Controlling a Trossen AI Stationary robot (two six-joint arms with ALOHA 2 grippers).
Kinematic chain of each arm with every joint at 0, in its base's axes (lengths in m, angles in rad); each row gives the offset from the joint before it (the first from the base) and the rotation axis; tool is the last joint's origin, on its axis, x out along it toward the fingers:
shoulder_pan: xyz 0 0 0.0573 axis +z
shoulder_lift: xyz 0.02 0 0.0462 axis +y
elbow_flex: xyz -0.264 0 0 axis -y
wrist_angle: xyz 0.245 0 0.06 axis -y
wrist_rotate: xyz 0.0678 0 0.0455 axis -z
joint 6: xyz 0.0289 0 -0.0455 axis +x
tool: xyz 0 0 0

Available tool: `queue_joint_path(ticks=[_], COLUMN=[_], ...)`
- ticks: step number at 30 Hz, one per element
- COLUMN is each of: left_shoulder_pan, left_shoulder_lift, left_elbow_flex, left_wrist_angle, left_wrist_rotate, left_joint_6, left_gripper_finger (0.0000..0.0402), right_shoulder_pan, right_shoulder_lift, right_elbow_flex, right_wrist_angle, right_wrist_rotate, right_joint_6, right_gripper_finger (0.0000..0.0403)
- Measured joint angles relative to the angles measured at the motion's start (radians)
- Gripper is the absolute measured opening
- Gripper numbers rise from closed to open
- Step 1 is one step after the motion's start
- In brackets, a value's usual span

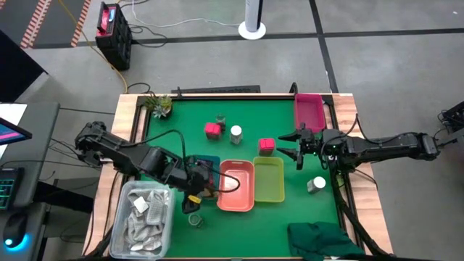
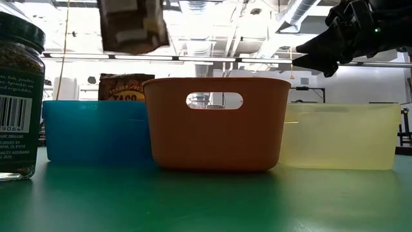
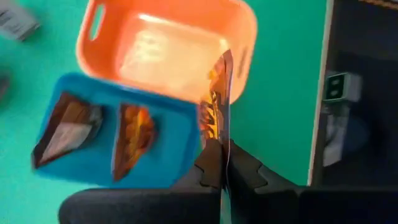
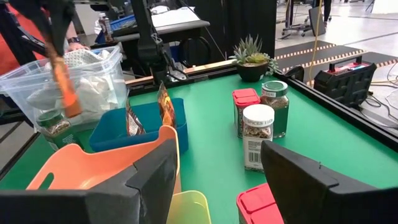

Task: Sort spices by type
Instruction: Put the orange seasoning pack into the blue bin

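I am logging the surroundings only. Grey floor (image 1: 377,65), divided by dark seams, is lying all around the wood-edged table (image 1: 129,109) with its green top. A white round-based stand (image 1: 252,29) is standing on the floor beyond the table's far edge. A black and red box (image 1: 114,32) is sitting on the floor to the far left, with cables trailing from it. A lit monitor (image 1: 11,130) and a keyboard (image 1: 9,190) are showing at the left edge. In the low view I am seeing ceiling ducts (image 2: 302,9) and bright strip lights (image 2: 212,59) glowing overhead.
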Motion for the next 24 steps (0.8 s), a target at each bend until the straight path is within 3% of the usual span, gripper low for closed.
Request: queue_joint_path(ticks=[5,9,24], left_shoulder_pan=[-0.029,-0.034,-0.031], left_shoulder_lift=[0.014,0.052,0.213], left_elbow_flex=[0.000,0.000,-0.002], left_wrist_angle=[-0.088,-0.127,-0.194], left_wrist_rotate=[-0.080,-0.080,-0.082], left_joint_6=[-0.056,-0.061,0.093], left_gripper_finger=[0.0000,0.0000,0.0000], right_shoulder_pan=[0.000,0.000,0.000], right_shoulder_lift=[0.000,0.000,0.000], right_elbow_flex=[0.000,0.000,0.000], right_wrist_angle=[0.000,0.000,0.000], right_wrist_rotate=[0.000,0.000,0.000], right_joint_6=[-0.001,0.000,0.000], right_gripper_finger=[0.0260,0.0260,0.0260])
